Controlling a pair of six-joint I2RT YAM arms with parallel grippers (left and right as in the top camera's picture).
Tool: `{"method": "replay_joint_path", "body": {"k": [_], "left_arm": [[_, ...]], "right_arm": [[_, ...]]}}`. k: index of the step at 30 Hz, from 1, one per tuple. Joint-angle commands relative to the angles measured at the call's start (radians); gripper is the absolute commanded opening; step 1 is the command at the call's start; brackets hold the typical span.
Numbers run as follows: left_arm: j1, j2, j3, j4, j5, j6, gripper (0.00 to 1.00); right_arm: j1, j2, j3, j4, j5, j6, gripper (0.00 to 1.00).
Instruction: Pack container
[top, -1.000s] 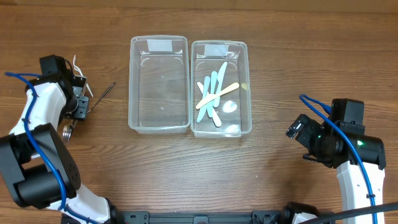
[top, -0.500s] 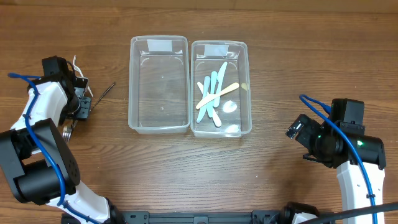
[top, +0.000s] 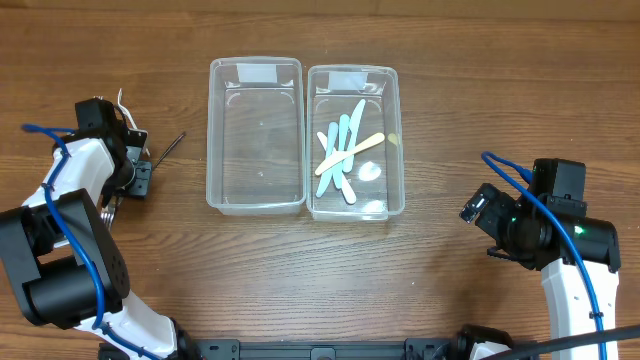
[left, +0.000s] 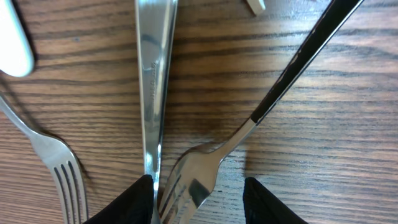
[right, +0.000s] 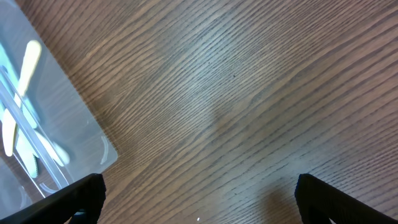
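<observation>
Two clear plastic containers stand side by side in the overhead view. The left container (top: 255, 190) is empty. The right container (top: 392, 140) holds several pastel blue and cream utensils (top: 343, 150). My left gripper (top: 133, 178) is low over a cutlery pile at the table's left. In the left wrist view its jaws (left: 199, 202) are open, straddling the head of a black-handled fork (left: 199, 180) and a silver handle (left: 152, 93). My right gripper (top: 482, 213) is open and empty over bare wood, also seen in the right wrist view (right: 211, 199).
A second metal fork (left: 62, 171) and a white handle (left: 12, 43) lie left of my left jaws. The black fork handle (top: 168, 148) points toward the left container. The right container's corner (right: 93, 140) shows in the right wrist view.
My left gripper has shifted slightly to the right over the cutlery pile. The right arm, containers and utensils have not moved.
</observation>
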Motion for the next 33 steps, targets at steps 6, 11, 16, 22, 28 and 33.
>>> {"method": "replay_joint_path", "body": {"k": [6, 11, 16, 22, 28, 33], "left_arm": [[-0.007, 0.018, -0.046, 0.032, 0.017, -0.018, 0.43], [-0.007, 0.018, -0.047, 0.035, 0.017, -0.018, 0.27], [-0.006, 0.018, -0.047, 0.037, 0.015, -0.018, 0.13], [-0.007, 0.018, -0.043, 0.038, -0.006, -0.030, 0.04], [-0.029, -0.018, -0.034, 0.031, -0.019, -0.033, 0.04], [-0.089, -0.087, -0.021, 0.013, -0.048, -0.032, 0.04]], "right_arm": [[0.003, -0.003, 0.002, 0.002, 0.009, -0.004, 1.00], [0.003, -0.003, 0.002, 0.000, 0.009, -0.004, 1.00], [0.003, -0.003, 0.002, 0.000, 0.009, -0.004, 1.00], [0.003, -0.003, 0.002, 0.000, 0.009, -0.004, 1.00], [0.003, -0.003, 0.002, 0.001, 0.009, -0.004, 1.00], [0.003, -0.003, 0.002, 0.004, 0.009, -0.004, 1.00]]}}
